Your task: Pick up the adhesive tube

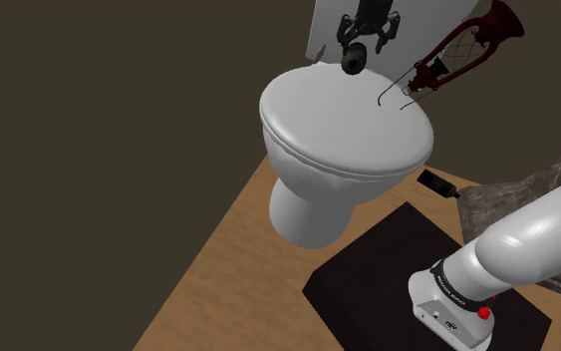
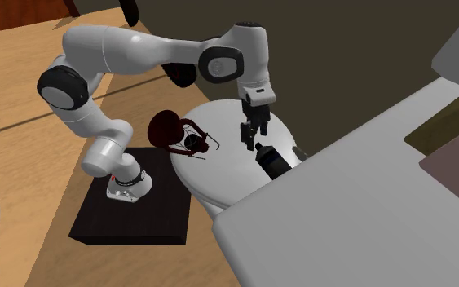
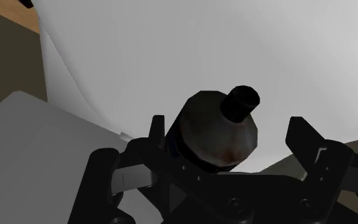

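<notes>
White toilet lid (image 1: 348,125) carries the dark tube (image 3: 219,130) at its rear, between the open fingers (image 3: 304,137) of the gripper (image 1: 367,47), nearer to one. Closing now may push the round tube sideways, so it rolls off.

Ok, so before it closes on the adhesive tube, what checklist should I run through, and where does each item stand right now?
1. Tool open: ok, its fingers stand apart.
2. Adhesive tube inside the gap: ok, its dark body and black cap sit between the fingers.
3. Tube centred in the gap: not ok, it sits close to one finger, with clear space before the other.
4. Tube gripped: not ok, nothing clasps it yet.
5. Tool low enough over the toilet lid: cannot tell.
6. Dark red wire-framed object clear of the tool: ok, it lies apart on the lid.
</notes>
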You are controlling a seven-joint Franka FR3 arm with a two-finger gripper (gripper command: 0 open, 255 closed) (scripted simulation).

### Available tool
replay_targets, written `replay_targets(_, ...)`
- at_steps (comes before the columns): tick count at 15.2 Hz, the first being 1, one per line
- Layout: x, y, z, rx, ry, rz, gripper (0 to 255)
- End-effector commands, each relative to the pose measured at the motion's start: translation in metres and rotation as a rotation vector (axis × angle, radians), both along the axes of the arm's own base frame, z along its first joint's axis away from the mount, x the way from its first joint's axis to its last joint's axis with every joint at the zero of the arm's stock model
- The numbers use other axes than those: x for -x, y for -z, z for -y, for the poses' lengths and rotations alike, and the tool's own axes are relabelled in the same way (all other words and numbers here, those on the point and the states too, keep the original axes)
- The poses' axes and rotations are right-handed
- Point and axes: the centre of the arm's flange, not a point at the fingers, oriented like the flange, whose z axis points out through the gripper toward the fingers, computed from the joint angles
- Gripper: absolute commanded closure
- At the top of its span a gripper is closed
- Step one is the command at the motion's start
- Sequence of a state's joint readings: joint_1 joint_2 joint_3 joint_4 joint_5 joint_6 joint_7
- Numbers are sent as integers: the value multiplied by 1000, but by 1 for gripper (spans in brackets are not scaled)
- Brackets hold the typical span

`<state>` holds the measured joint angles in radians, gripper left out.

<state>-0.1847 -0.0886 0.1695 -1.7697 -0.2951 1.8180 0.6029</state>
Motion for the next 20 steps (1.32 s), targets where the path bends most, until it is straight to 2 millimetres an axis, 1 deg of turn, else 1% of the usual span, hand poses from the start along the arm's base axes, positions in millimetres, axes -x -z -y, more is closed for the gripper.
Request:
replay_targets(1, -16, 0, 9, 25, 44, 8, 0)
replay_targets(7, -16, 31, 9, 25, 44, 8, 0)
replay_targets(8, -16, 40, 9, 25, 44, 8, 0)
replay_targets(10, -15, 40, 9, 25, 44, 8, 0)
replay_targets(11, -16, 40, 9, 25, 44, 8, 255)
replay_targets(20, -16, 40, 9, 25, 44, 8, 255)
